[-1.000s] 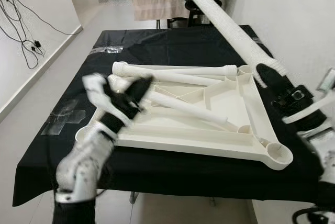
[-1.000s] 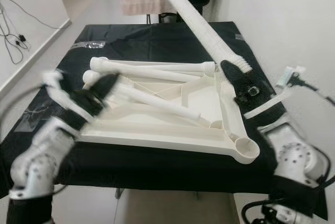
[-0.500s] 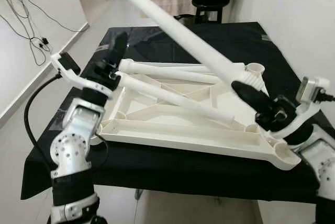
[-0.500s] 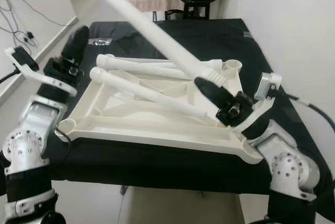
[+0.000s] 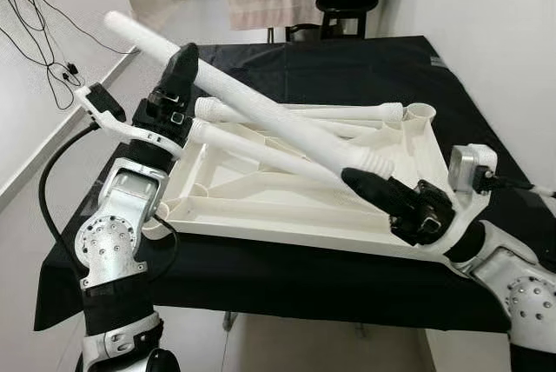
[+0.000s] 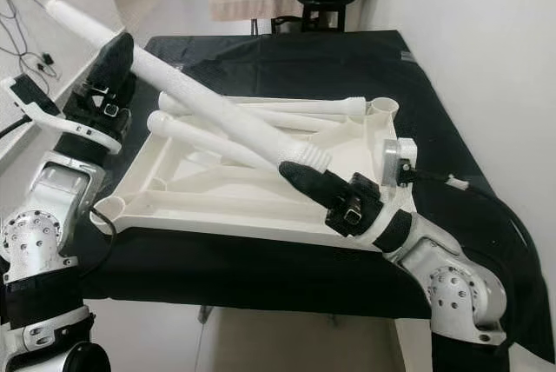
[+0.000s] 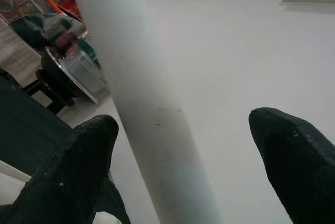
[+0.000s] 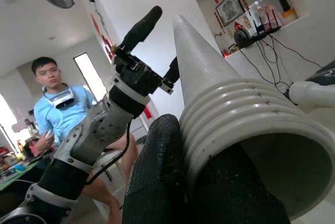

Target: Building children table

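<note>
Mid-step: fitting leg [image 5: 261, 107]. Held slanted above top [image 5: 304, 211] on table [image 5: 287, 63]. Right gripper [image 5: 369, 188] pinching threaded end, left gripper [image 5: 178, 68] fingers spread around far end. Next: aim at corner socket [image 5: 421, 113].

White table leg [image 5: 261, 111] w/ ribbed end, white tabletop [image 5: 287, 207] — on black cloth [image 5: 347, 68]; person's shirt [image 8: 63, 122] light blue.

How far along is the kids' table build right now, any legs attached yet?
No leg looks fitted yet: the white tabletop lies underside-up on the black-covered table, three loose legs resting across it. In hand: the right end effector grips one leg by its ribbed end; the left end effector, open, brackets its shaft. Left: seating legs in the corner sockets.
</note>
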`<state>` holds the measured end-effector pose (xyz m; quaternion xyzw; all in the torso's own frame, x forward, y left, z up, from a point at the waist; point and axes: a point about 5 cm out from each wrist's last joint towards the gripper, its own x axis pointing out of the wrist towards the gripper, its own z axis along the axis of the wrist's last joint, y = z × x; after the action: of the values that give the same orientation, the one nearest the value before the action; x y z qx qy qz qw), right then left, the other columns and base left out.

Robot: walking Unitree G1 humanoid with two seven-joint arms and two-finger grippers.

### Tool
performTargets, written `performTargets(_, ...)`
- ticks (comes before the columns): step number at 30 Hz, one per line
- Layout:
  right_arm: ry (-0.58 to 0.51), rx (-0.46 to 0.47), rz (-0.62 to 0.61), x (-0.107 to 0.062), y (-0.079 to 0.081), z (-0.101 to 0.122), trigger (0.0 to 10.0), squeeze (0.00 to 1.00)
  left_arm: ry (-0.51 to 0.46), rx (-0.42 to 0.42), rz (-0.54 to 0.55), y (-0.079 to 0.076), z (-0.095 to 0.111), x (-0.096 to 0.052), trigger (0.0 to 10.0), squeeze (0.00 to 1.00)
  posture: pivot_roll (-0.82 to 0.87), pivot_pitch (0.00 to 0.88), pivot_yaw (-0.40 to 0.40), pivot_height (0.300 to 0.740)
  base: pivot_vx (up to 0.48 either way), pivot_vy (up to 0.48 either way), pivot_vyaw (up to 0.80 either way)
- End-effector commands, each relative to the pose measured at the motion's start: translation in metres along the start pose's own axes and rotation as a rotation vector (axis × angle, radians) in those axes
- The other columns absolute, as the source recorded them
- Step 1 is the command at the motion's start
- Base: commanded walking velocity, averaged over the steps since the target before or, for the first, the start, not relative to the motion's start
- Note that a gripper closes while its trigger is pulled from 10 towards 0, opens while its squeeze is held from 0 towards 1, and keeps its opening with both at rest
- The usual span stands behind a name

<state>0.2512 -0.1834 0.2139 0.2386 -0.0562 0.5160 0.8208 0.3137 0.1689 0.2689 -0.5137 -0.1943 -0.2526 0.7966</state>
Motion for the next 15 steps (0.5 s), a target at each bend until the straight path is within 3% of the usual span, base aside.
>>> performTargets(1, -0.019, 0.004, 0.081, 0.0073, 0.0105, 0.0029, 0.0, 0.00, 0.017, -0.012, 0.013, 0.0016, 0.0001, -0.0004, 10.0, 1.00, -0.03, 0.027, 0.046, 0.740, 0.000, 0.000, 0.00)
performTargets(4, -0.030, 0.008, 0.108, 0.0106, 0.0139, 0.0050, 0.0, 0.00, 0.031, -0.023, 0.017, 0.0020, -0.0039, -0.0018, 10.0, 1.00, -0.03, 0.027, 0.045, 0.740, 0.000, 0.000, 0.00)
performTargets(5, -0.028, 0.007, 0.124, 0.0117, 0.0158, 0.0053, 0.0, 0.00, 0.036, -0.028, 0.019, 0.0019, -0.0055, -0.0024, 10.0, 0.86, -0.03, 0.026, 0.046, 0.740, 0.000, 0.000, 0.00)
performTargets(6, -0.026, 0.007, 0.134, 0.0121, 0.0169, 0.0054, 0.0, 0.00, 0.037, -0.031, 0.020, 0.0018, -0.0063, -0.0027, 10.0, 0.86, -0.03, 0.026, 0.046, 0.740, 0.000, 0.000, 0.00)
performTargets(7, -0.003, 0.000, 0.144, 0.0127, 0.0183, 0.0030, 0.0, 0.00, 0.038, -0.033, 0.020, 0.0016, -0.0068, -0.0027, 10.0, 0.00, -0.03, 0.026, 0.046, 0.740, 0.000, 0.000, 0.00)
performTargets(12, 0.046, -0.011, 0.156, 0.0128, 0.0200, -0.0027, 0.0, 0.00, 0.036, -0.038, 0.019, 0.0009, -0.0064, -0.0018, 10.0, 0.00, -0.03, 0.029, 0.045, 0.740, 0.000, 0.000, 0.00)
performTargets(13, 0.054, -0.021, 0.137, 0.0131, 0.0175, -0.0041, 0.0, 0.00, 0.025, -0.039, -0.007, -0.0032, -0.0047, -0.0003, 8.6, 0.00, -0.03, 0.032, 0.045, 0.740, 0.000, 0.000, 0.00)
performTargets(14, 0.052, -0.023, 0.133, 0.0134, 0.0167, -0.0038, 0.0, 0.00, 0.020, -0.042, -0.020, -0.0055, -0.0041, 0.0001, 2.7, 0.00, -0.03, 0.032, 0.045, 0.740, 0.000, 0.000, 0.00)
performTargets(15, 0.052, -0.023, 0.133, 0.0134, 0.0167, -0.0038, 0.0, 0.00, 0.020, -0.042, -0.020, -0.0055, -0.0041, 0.0001, 2.7, 0.00, -0.03, 0.032, 0.045, 0.740, 0.000, 0.000, 0.00)
